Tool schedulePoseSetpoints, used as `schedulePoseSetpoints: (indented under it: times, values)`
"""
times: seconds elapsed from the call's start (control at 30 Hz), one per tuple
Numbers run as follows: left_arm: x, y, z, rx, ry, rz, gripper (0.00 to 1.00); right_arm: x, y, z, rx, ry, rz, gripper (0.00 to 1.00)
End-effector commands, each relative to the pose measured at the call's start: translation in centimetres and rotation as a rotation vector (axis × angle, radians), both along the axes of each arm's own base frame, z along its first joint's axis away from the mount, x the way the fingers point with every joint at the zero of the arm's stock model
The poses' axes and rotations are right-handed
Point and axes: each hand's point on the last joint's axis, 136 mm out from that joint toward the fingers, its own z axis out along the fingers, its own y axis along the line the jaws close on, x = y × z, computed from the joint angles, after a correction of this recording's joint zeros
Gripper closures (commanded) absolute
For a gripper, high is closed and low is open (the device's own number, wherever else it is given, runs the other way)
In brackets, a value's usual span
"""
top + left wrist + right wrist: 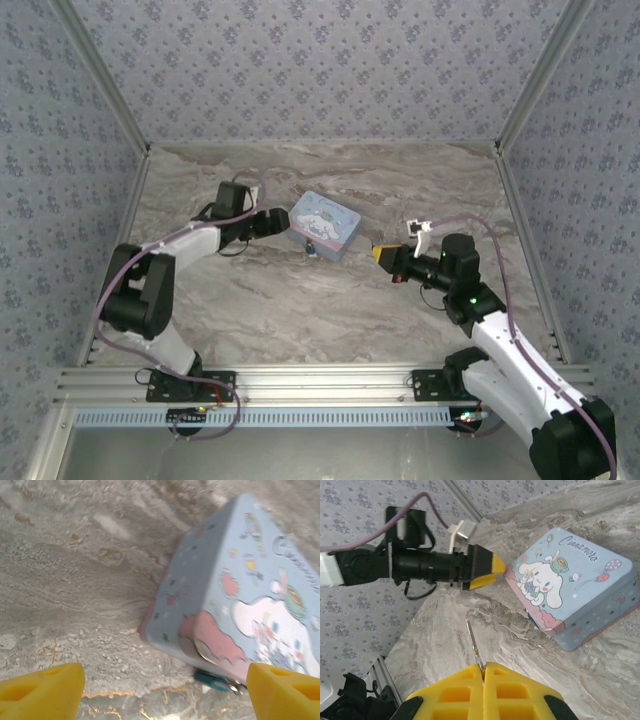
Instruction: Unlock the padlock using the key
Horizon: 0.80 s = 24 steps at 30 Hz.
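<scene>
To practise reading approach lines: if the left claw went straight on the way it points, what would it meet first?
The cartoon tin, most likely: its near corner lies ahead of the open left claw. The padlock sits lower, off that line, though depth is unclear.

Tin [324, 226]: rectangular, pale blue, resting flat with its lid upward near the middle of the surface [300, 320], turned askew to the surface edges. The lid carries a white long-eared cartoon character wearing a hat, script lettering along one edge, small balloons and stars. Pink cloud shapes run along the side walls.

Surface: marble-patterned, grey and beige veining.

Enclosure walls [320, 60]: three sides, covered in pale wallpaper with a repeating small blue floral motif.

Corner struts [100, 75]: bare aluminium, one at each rear corner.

Front rail [320, 380]: slotted aluminium profile along the near edge, with a pale blue perforated strip [330, 416] just beside it.
</scene>
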Motion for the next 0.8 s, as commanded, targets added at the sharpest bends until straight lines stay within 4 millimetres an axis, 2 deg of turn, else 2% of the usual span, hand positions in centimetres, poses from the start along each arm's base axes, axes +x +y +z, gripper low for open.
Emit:
schedulePoseSetpoints:
  times: [0.0,0.1,0.23,0.37,0.57,0.77]
  values:
    - [-0.3,-1.4,4.4,-0.071,-0.221,-0.081,0.14,0.6,0.7,0.1,0.01,-0.004,-0.002,1.0]
    - [-1.8,-2.0,4.9,-0.115,-0.289,-0.127,0.12,1.3,1.5,-0.5,-0.001,0.012,0.009,1.0]
    - [-4.2,-4.2,5.3,-0.195,-0.386,-0.249,0.1,2.6,2.5,-1.1,-0.003,0.034,0.006,1.0]
    - [-5.8,-6.0,4.1,-0.192,-0.388,-0.32,0.06,4.8,3.3,-1.8,0.013,0.065,-0.019,1.0]
    - [-6.1,-7.9,2.2,-0.191,-0.37,-0.354,0.08,8.3,5.2,-1.8,0.04,0.098,-0.026,1.0]
    - [-5.6,-8.8,0.4,-0.222,-0.336,-0.349,0.09,11.3,6.5,-4.1,0.013,0.157,-0.044,1.0]
